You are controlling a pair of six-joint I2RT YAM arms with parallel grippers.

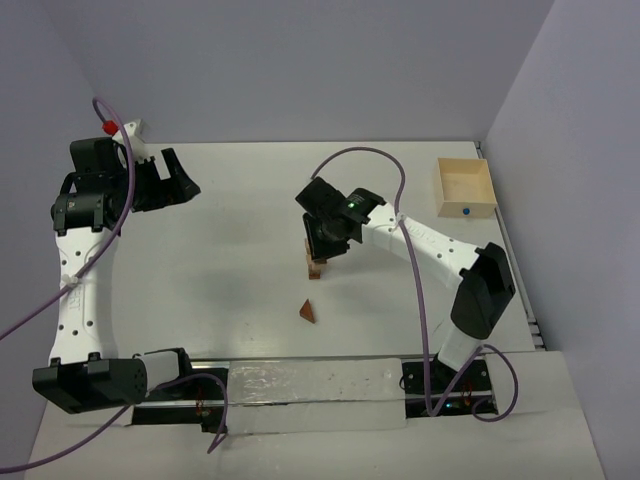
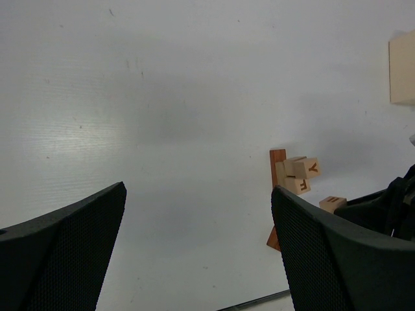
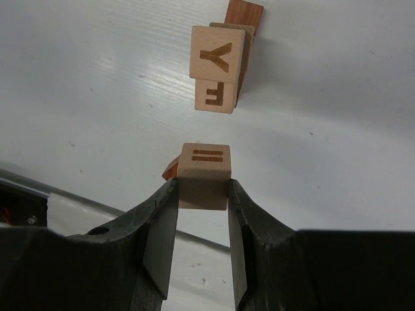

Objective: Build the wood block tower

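Note:
The wood block tower stands mid-table: tan cubes marked Y and F against a reddish-brown bar. It also shows in the left wrist view. My right gripper is shut on a tan cube with two dark bars, held close to the tower but apart from it; that cube also shows in the left wrist view. A reddish-brown wedge lies on the table in front of the tower. My left gripper is open and empty, far left.
An open light-wood square box stands at the back right near the table's edge; its corner shows in the left wrist view. A metal rail runs along the near edge between the arm bases.

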